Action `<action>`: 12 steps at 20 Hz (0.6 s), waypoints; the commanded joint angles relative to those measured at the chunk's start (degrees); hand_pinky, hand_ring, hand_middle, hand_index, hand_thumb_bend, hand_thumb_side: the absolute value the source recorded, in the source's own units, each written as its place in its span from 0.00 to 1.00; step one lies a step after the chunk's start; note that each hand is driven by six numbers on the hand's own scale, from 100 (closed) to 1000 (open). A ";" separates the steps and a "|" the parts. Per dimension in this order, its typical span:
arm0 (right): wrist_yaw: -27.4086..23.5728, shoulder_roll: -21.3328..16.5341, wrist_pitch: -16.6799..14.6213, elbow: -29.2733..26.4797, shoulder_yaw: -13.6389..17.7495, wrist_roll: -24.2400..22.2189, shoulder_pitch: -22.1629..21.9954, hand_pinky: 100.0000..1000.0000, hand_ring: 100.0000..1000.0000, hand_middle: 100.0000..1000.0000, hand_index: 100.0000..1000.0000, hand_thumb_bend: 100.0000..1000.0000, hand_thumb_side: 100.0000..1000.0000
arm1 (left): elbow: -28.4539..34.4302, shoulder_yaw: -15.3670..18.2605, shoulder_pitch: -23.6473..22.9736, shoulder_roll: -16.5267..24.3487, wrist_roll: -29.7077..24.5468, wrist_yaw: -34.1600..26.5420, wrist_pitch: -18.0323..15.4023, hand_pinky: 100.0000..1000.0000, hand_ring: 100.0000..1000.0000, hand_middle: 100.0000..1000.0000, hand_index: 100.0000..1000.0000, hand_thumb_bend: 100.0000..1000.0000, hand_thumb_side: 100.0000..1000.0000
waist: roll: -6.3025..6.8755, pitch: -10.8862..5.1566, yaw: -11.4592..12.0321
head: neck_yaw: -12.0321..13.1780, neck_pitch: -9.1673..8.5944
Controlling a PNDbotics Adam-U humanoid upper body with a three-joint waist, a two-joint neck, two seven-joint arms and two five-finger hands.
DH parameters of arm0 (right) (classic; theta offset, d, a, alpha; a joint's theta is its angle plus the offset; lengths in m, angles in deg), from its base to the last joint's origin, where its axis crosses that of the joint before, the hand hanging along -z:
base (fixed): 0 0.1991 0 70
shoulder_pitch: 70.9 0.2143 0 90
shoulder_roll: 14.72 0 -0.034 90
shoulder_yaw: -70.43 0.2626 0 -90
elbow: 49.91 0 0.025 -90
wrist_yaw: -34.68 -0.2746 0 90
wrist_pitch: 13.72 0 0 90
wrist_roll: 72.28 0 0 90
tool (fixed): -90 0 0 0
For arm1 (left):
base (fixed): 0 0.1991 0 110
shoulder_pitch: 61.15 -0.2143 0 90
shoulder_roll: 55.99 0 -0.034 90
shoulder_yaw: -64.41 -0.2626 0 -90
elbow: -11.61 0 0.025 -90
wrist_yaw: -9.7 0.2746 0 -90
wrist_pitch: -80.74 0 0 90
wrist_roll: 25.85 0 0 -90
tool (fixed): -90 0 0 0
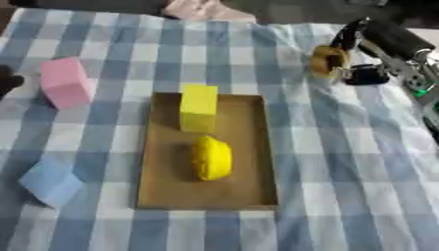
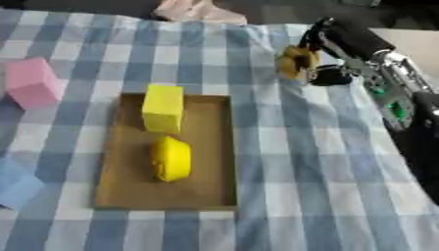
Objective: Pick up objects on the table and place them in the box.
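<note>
While my right hand [image 2: 319,62] hung up right with fingers curled round a small brown ring-shaped thing [image 2: 296,61], the shallow brown cardboard box [image 2: 216,147] lay down-left of it — nearer this arm.

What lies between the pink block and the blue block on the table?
Nothing lies between them. In the left eye view, the pink block and the blue block are separated only by bare checked cloth, left of the box.
</note>
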 commanded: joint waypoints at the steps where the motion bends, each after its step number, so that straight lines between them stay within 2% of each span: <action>1: -4.34 -3.46 -0.18 -5.89 -0.36 -1.57 0.22 0.73 0.52 0.34 0.57 0.00 0.11 | 1.03 0.25 0.19 0.68 -0.26 -0.19 -0.04 0.92 0.71 0.64 0.82 0.00 0.72 | 0.35 -2.00 -0.32 | 0.45 0.39; 5: -9.33 -5.11 -0.36 -14.43 -2.20 -4.15 -0.89 0.73 0.52 0.34 0.58 0.00 0.11 | 1.03 0.30 0.11 0.71 -0.22 -0.35 -0.10 0.92 0.71 0.64 0.82 0.00 0.72 | 0.55 -2.68 -0.75 | 0.99 0.97; 9: -12.46 -4.27 -1.19 -22.25 -6.46 -8.45 0.63 0.73 0.53 0.35 0.58 0.00 0.11 | 1.03 0.29 0.13 0.66 -0.21 -0.49 -0.22 0.92 0.71 0.64 0.82 0.00 0.71 | 0.78 -3.09 -0.92 | 1.14 1.54; 12: -14.39 -2.22 -1.65 -28.34 -9.09 -11.29 1.22 0.73 0.52 0.34 0.58 0.00 0.10 | 1.03 0.37 0.11 0.53 -0.08 -0.55 -0.31 0.92 0.71 0.64 0.82 0.00 0.71 | 1.06 -3.15 -0.95 | 0.94 1.94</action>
